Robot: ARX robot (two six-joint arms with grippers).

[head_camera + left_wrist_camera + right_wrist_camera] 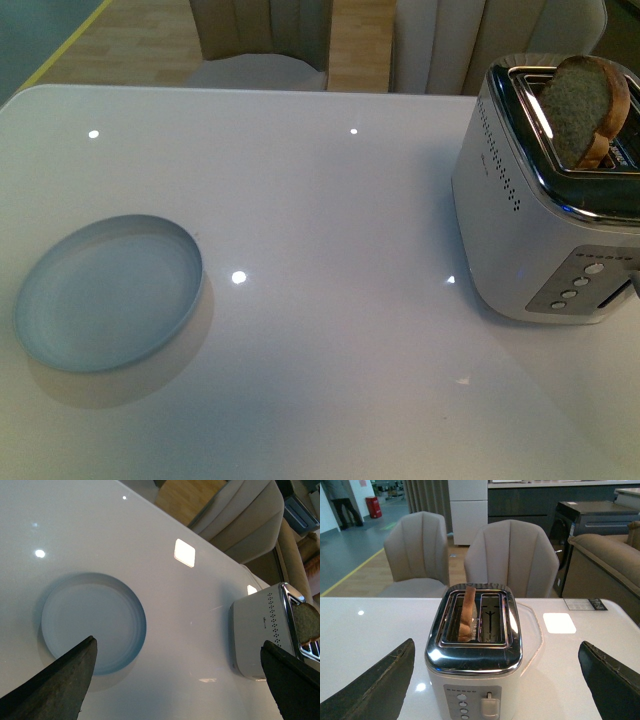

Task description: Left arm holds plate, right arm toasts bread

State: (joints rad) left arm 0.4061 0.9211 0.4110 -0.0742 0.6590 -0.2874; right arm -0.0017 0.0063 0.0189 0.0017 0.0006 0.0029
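The pale blue-grey plate (105, 292) lies empty on the white table at the left; it also shows in the left wrist view (92, 620). The slice of brown bread (588, 105) stands upright in a slot of the white and chrome toaster (530, 210) at the right, sticking out of the top. In the right wrist view the bread (468, 612) is in the left slot of the toaster (475, 675). My left gripper (177, 680) is open and empty, above the table between plate and toaster. My right gripper (495, 680) is open and empty, facing the toaster's lever side. Neither arm shows in the front view.
The toaster's lever (489, 705) and several round buttons (462, 707) face my right gripper. Beige chairs (512, 555) stand behind the table's far edge. A sofa (610, 555) stands further right. The white table (330, 230) shines with lamp reflections.
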